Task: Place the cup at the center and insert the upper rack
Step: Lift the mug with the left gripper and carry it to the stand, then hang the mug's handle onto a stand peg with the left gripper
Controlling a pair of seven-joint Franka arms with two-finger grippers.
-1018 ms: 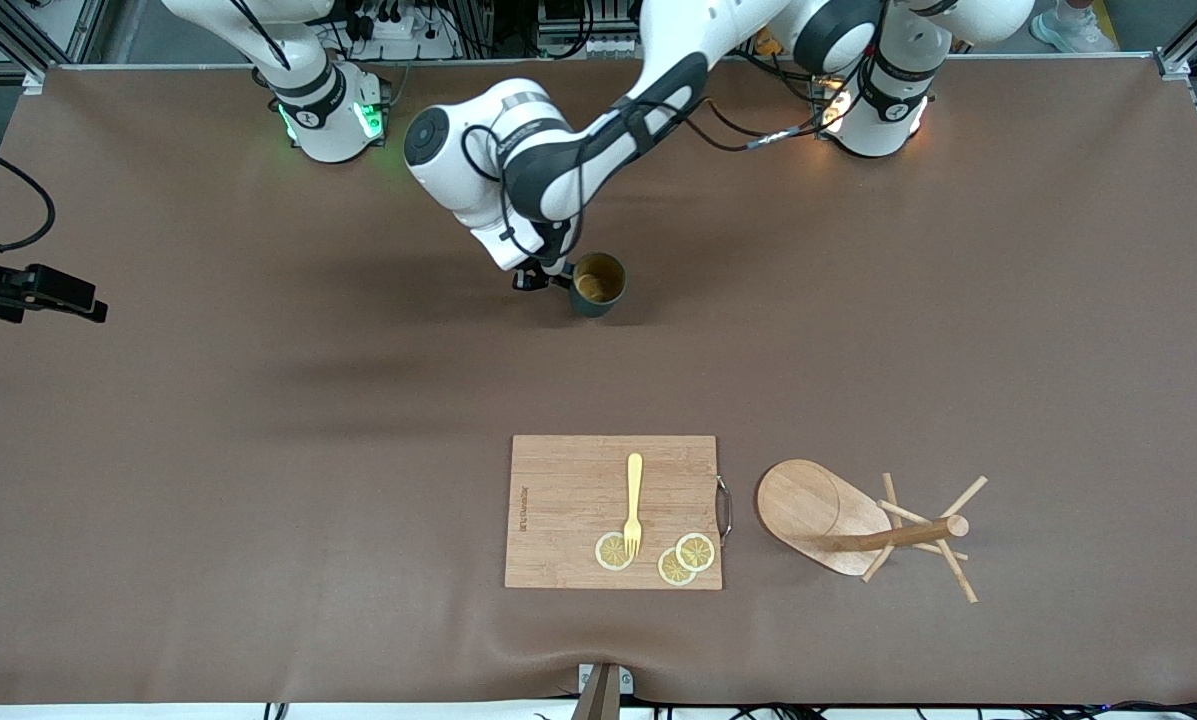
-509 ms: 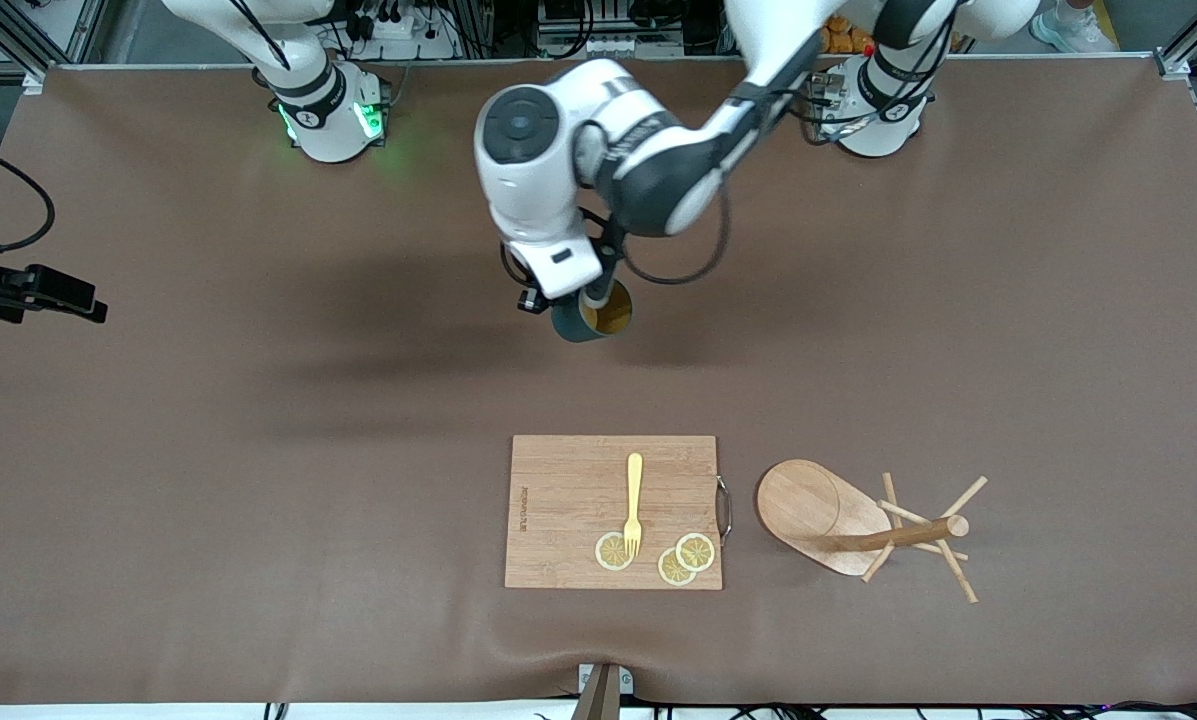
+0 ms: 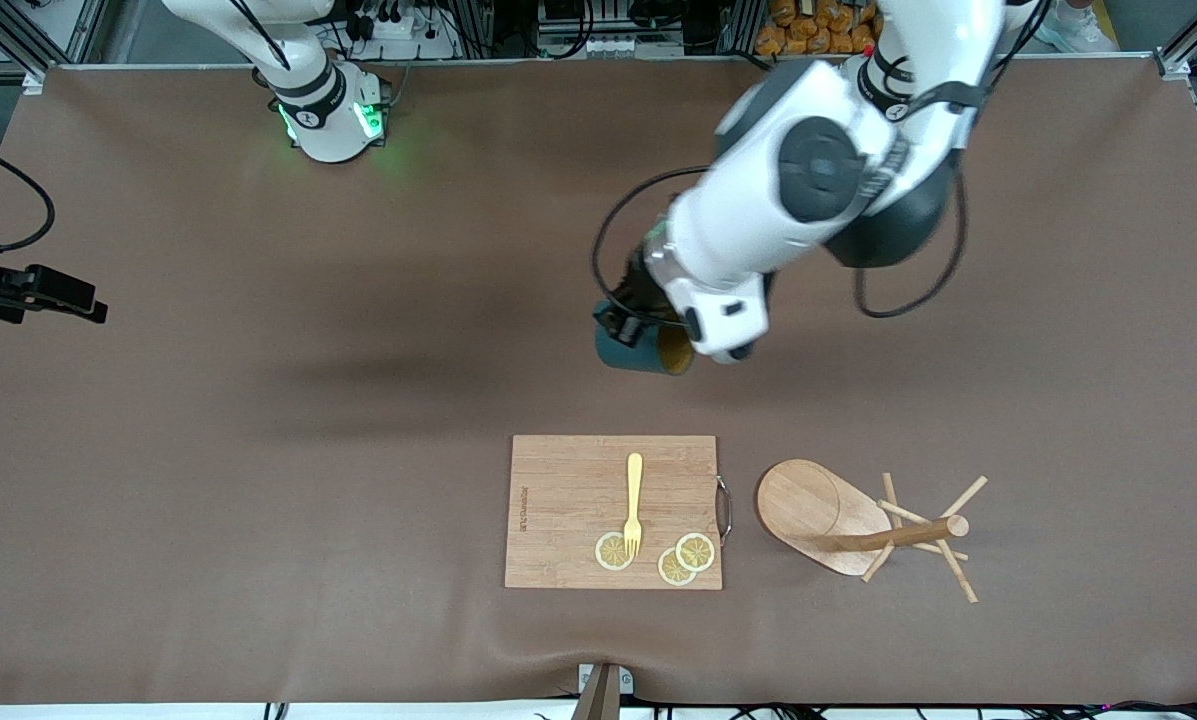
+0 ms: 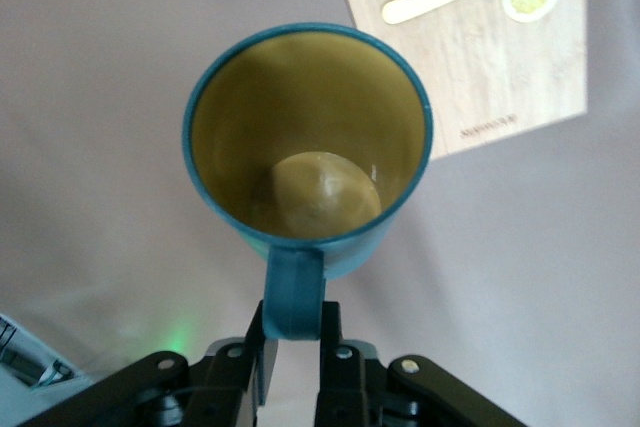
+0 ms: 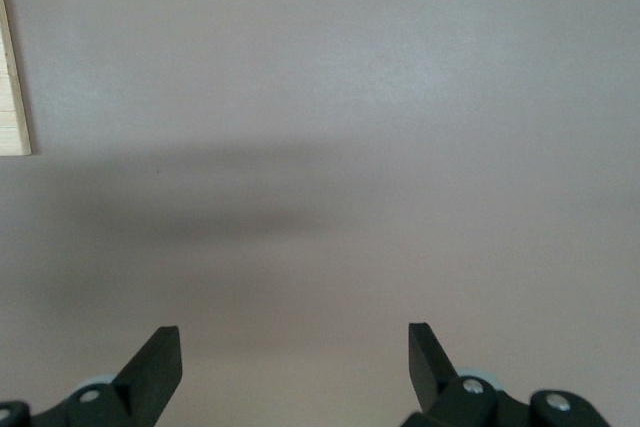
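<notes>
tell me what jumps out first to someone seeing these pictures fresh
The left gripper holds the teal cup by its handle in the air, over bare table between the robots' bases and the cutting board. The wooden mug tree stands upright beside that board, toward the left arm's end. The right gripper waits with fingers open over bare table.

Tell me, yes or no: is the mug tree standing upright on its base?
Yes, the upper rack stands upright on the table beside the cutting board, its post pointing up and its oval base flat.
</notes>
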